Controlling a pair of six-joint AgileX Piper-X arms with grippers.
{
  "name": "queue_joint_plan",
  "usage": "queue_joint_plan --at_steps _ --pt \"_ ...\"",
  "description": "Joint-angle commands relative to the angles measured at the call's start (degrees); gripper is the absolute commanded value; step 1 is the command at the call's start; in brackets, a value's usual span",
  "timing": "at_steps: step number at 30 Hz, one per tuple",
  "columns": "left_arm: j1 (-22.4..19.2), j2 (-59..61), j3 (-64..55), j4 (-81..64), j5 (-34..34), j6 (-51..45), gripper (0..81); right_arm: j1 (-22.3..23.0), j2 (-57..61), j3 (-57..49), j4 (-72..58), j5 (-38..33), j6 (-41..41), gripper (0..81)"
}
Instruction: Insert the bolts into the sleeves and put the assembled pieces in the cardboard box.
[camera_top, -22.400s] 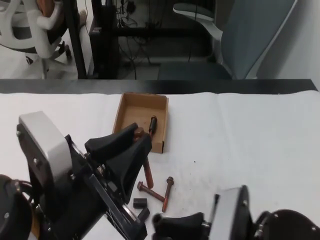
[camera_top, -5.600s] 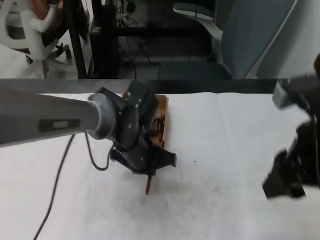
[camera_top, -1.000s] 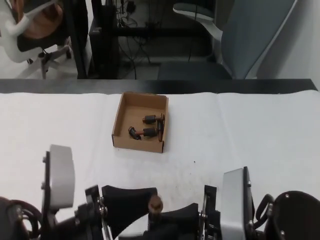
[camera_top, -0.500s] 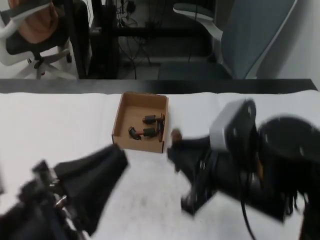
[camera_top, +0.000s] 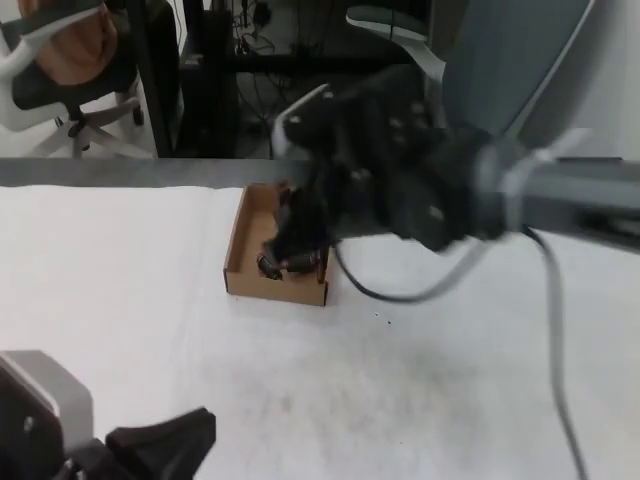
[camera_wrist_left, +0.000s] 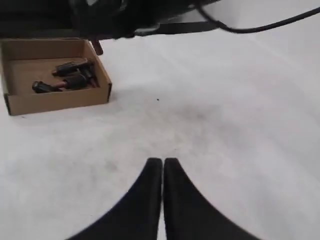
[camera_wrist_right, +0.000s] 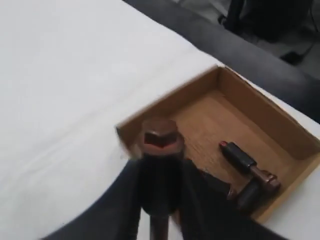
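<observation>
Bolts already seated in dark sleeves lie in the cardboard box (camera_top: 275, 285) as assembled pieces (camera_wrist_left: 70, 80). At least two can be made out, close together on the box floor.

Well to the near left of the box, low over the white cloth (camera_top: 450, 350), is the left gripper (camera_wrist_left: 162, 162). Its two black fingers are pressed together with nothing between them. From its wrist view the box stands well apart from it, with bare cloth between the two.

The box sits upright and open-topped on the cloth. The finished pieces lie toward the right-hand wall as the high view shows it, and the floor on the left of them is bare cardboard.

Directly over the box hangs the right gripper (camera_wrist_right: 159, 170), clamped on a copper-coloured bolt (camera_wrist_right: 159, 137). The bolt stands upright between the fingers with its hex head on top. A dark sleeve (camera_wrist_right: 159, 190) appears to sit on the shank just under the head, though the fingers hide most of it. In the left wrist view the bolt's lower end pokes out beneath the gripper, above the box's far right corner and clear of the cardboard.

To the right of the box, the right arm (camera_top: 420, 190) stretches in above the cloth, its cable looping down beside the box.
</observation>
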Motion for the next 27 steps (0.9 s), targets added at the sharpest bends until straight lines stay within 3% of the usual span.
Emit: queue_joint_plan --at_steps 1,9,10,12,14,15,19,21,27 --pt "-0.13 -1.39 -0.2 -3.43 -2.46 -0.51 1.8 -0.85 6.45 -8.07 4.75 4.91 -2.9 0.6" --pt "-0.23 -3.48 -0.2 -6.64 -2.11 -0.51 1.8 -4.63 17.52 -18.43 7.23 8.83 -3.0 1.4" --pt "-0.23 -3.45 -0.2 -6.51 -2.0 -0.51 1.8 -5.01 18.01 -18.89 7.36 8.5 -3.0 6.7" --pt "-0.23 -3.45 -0.2 -6.22 -2.04 -0.51 1.8 -5.48 18.12 -19.23 7.64 7.58 -3.0 27.7" --pt "-0.23 -3.45 -0.2 -6.24 -2.18 -0.51 1.8 -5.63 17.98 -19.59 7.62 7.52 -2.4 66.9" --pt "-0.23 -3.45 -0.2 -6.24 -2.18 -0.51 1.8 -5.63 17.98 -20.1 8.14 7.77 -0.73 70.0" --pt "-0.23 -3.45 -0.2 -6.32 -3.37 0.92 1.8 -5.25 15.95 -22.35 14.97 7.76 2.6 70.0" --pt "-0.23 -3.77 -0.66 -5.85 -8.81 1.5 1.8 -4.58 12.23 -22.43 18.25 7.5 1.27 69.2" --pt "-0.23 -9.9 -11.27 10.16 -29.21 18.11 1.8 -3.24 -7.21 -20.42 20.84 6.43 -3.46 0.8"
